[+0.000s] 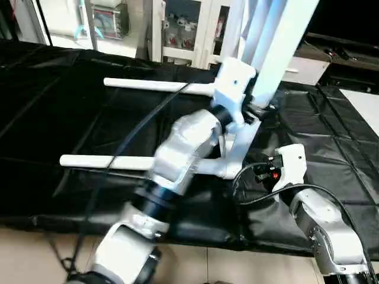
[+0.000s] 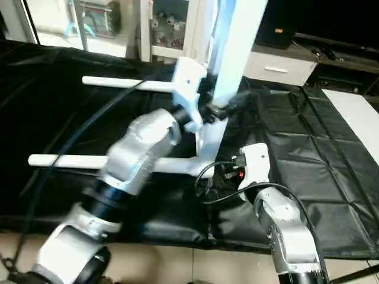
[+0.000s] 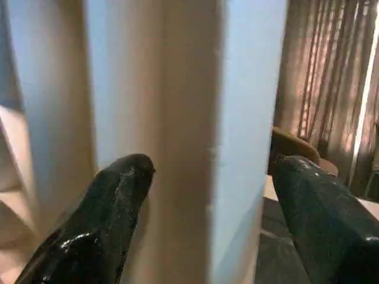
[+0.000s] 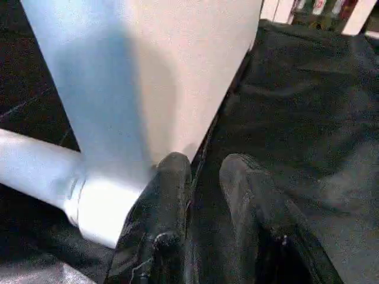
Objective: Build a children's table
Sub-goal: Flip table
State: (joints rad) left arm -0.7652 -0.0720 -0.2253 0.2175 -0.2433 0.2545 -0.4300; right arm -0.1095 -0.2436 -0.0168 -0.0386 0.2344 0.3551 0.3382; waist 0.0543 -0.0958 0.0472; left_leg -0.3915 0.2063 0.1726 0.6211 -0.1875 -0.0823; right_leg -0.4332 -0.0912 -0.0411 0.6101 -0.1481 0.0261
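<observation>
The white table top (image 1: 273,47) stands on edge on the black cloth, rising out of the picture. Two white legs stick out of its sockets toward my left, an upper leg (image 1: 151,86) and a lower leg (image 1: 98,161). My left gripper (image 3: 213,171) is partway up the top, a finger on either side of its rim, not shut on it. My right gripper (image 4: 204,171) is low at the top's bottom corner (image 4: 112,213), where the lower leg joins. Its fingers are nearly together with nothing between them, and one finger (image 4: 172,177) touches the top's lower edge.
Wrinkled black cloth (image 1: 53,112) covers the work surface, whose front edge (image 1: 201,239) runs just before my arms. A black cable (image 1: 133,133) hangs along my left forearm. A white cabinet (image 1: 189,29) stands behind, and a white board (image 1: 364,109) lies at the far right.
</observation>
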